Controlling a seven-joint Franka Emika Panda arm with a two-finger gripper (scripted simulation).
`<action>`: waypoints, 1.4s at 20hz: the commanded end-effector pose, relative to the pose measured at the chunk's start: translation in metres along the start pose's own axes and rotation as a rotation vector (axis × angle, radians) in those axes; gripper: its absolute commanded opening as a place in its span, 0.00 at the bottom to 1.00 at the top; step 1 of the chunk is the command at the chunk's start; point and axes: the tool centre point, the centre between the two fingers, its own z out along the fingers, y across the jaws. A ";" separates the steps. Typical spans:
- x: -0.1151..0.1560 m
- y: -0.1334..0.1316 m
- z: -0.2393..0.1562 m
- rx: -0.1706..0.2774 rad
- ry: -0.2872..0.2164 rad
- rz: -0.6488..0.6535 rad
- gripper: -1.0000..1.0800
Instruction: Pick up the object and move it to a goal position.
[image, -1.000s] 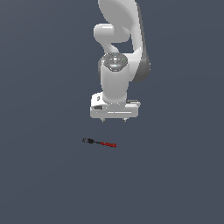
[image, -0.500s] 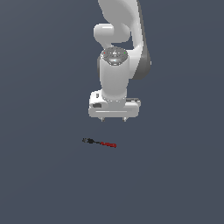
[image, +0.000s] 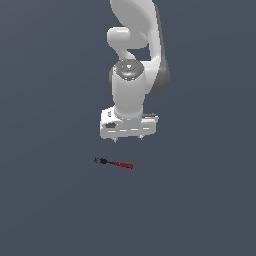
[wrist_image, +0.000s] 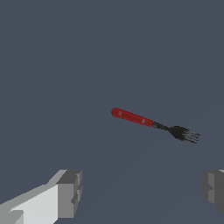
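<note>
Since a second ago the arm (image: 134, 55) has been lowered a little toward the surface, while the fork (image: 114, 163) has stayed in place. The arm's upper part is cut off by the exterior view's edge. The wrist is pointed straight down, and the gripper (image: 128, 138) is held above the fork and slightly toward the exterior view's right. Its fingers (wrist_image: 69, 193) are spread wide, with nothing held between them. The fork lies flat, red handle toward the exterior view's right, black tines left.
</note>
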 end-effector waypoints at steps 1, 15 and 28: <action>0.001 0.003 0.004 -0.002 -0.002 -0.046 0.96; 0.009 0.024 0.037 -0.008 -0.014 -0.400 0.96; 0.014 0.044 0.069 -0.002 -0.020 -0.736 0.96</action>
